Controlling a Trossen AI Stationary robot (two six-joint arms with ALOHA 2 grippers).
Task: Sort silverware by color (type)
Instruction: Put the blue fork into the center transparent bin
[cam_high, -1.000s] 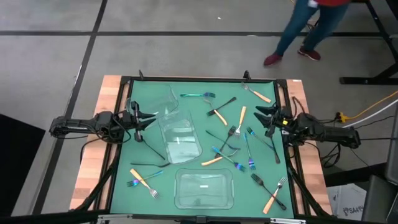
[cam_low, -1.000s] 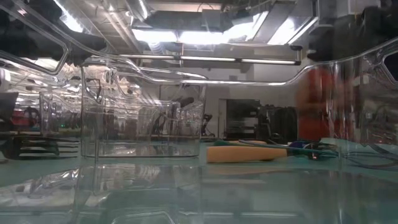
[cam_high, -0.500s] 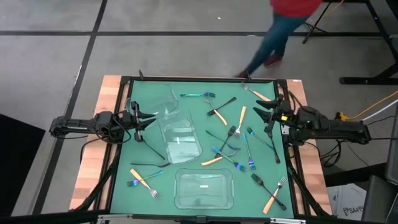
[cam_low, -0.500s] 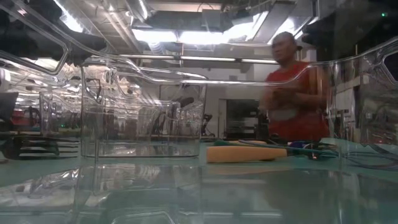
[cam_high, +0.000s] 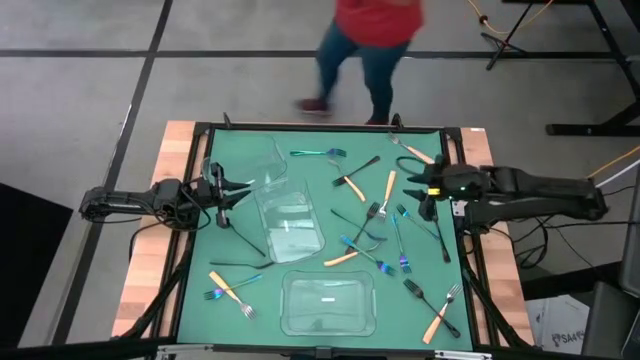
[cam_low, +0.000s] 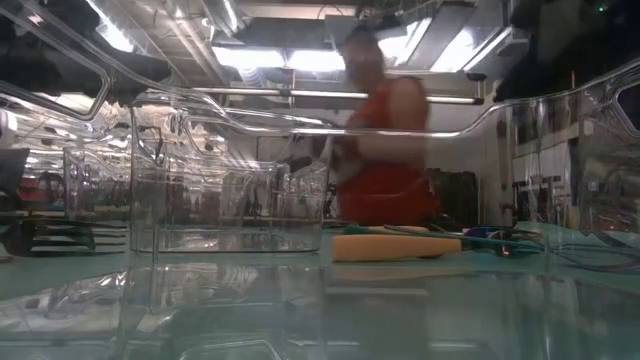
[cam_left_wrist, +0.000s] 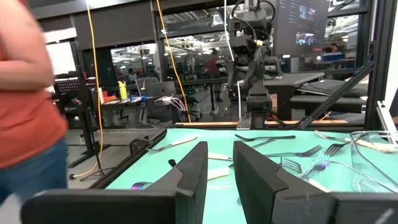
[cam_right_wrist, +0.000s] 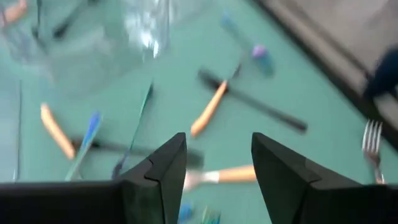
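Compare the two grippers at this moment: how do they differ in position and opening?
The right gripper reaches in over the green mat above scattered forks, jaws partly open; the left gripper sits at the mat's left edge beside the clear container, jaws only narrowly apart. Neither holds anything.

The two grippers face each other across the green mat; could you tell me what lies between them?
In the high view, between the left gripper and the open right gripper lie a clear plastic rectangular container and an orange-handled silver fork.
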